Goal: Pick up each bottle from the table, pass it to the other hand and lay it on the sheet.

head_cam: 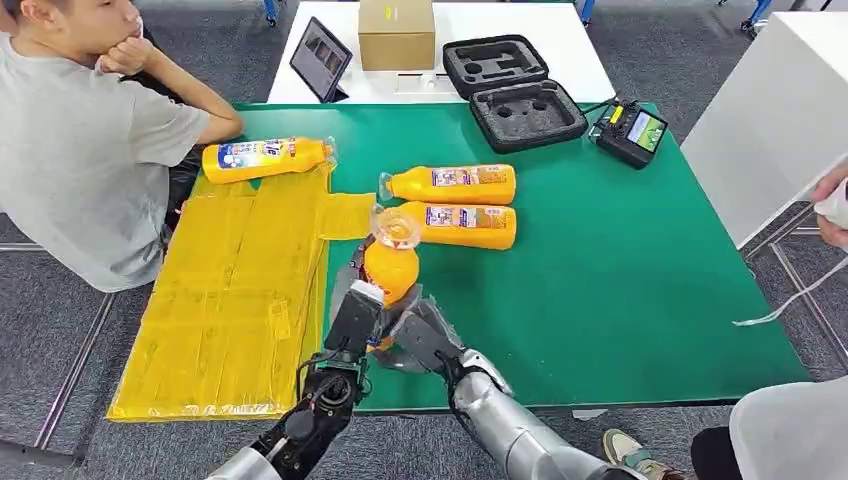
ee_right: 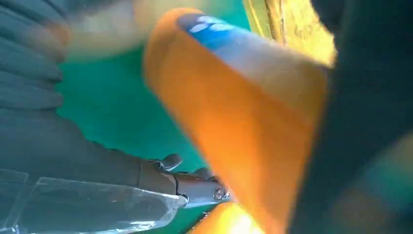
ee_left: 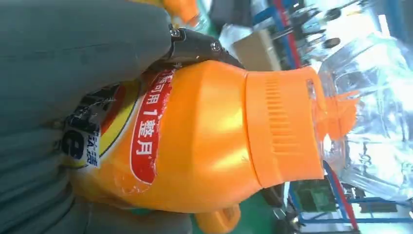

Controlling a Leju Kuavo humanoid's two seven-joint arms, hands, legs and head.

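Observation:
An orange bottle [head_cam: 390, 265] with a clear cap stands upright in the air over the table's near edge. My left hand [head_cam: 352, 318] grips its body; in the left wrist view the grey thumb [ee_left: 73, 63] wraps over the labelled bottle [ee_left: 204, 141]. My right hand [head_cam: 422, 335] sits just below and right of the bottle's base. In the right wrist view the bottle [ee_right: 234, 122] is blurred, with green table showing between it and the hand [ee_right: 48, 136]. Two more orange bottles [head_cam: 450, 184] [head_cam: 460, 224] lie side by side on the green table. Another bottle [head_cam: 265, 158] lies at the far end of the yellow sheet [head_cam: 230, 300].
A person in a grey shirt [head_cam: 80, 150] sits at the left, an arm by the sheet's far end. Behind the green table [head_cam: 620, 280] are a tablet [head_cam: 320, 58], a cardboard box [head_cam: 396, 33], an open black foam case [head_cam: 510, 90] and a handheld device [head_cam: 630, 130]. Another person's hand [head_cam: 835, 205] is at the right edge.

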